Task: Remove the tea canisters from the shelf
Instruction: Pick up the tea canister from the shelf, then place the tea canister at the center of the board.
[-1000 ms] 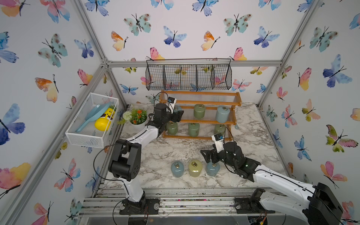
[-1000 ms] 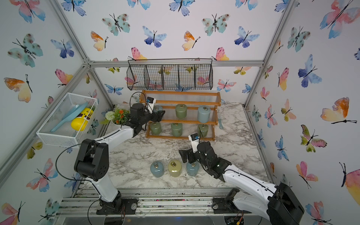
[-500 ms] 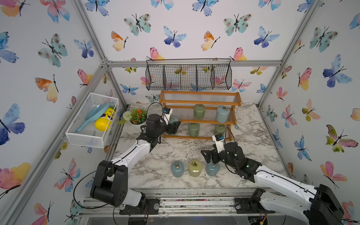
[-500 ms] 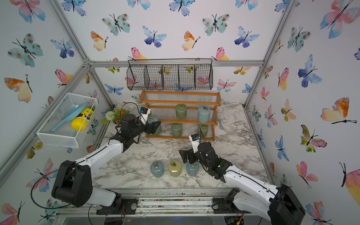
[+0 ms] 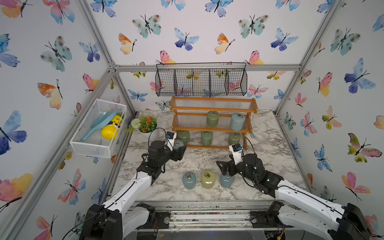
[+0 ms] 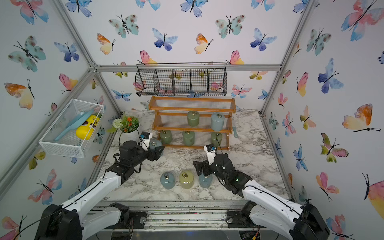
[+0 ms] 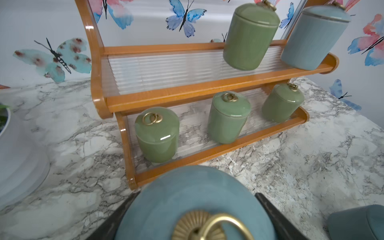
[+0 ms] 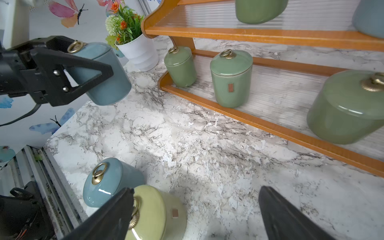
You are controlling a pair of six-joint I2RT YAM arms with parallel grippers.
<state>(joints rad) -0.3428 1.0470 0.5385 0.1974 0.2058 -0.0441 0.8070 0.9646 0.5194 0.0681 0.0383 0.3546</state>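
On the table (image 5: 270, 158) a pot (image 8: 139, 54) stood beside the shelf (image 5: 214, 109); left hand (image 5: 179, 150) clamped a blue canister (image 5: 178, 143), right hand (image 5: 226, 169) gaped wide.

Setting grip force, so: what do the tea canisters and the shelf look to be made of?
The tea canisters: probably glazed ceramic, glossy with sharp highlights; ring pulls look like brass-toned metal. The shelf: varnished orange-brown wood, shiny on its rails; ribbed panels are clear plastic or glass, cannot tell which.

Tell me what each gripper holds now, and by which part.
The left gripper holds a dusty blue canister by the sides of its body. The right gripper is open and holds nothing.
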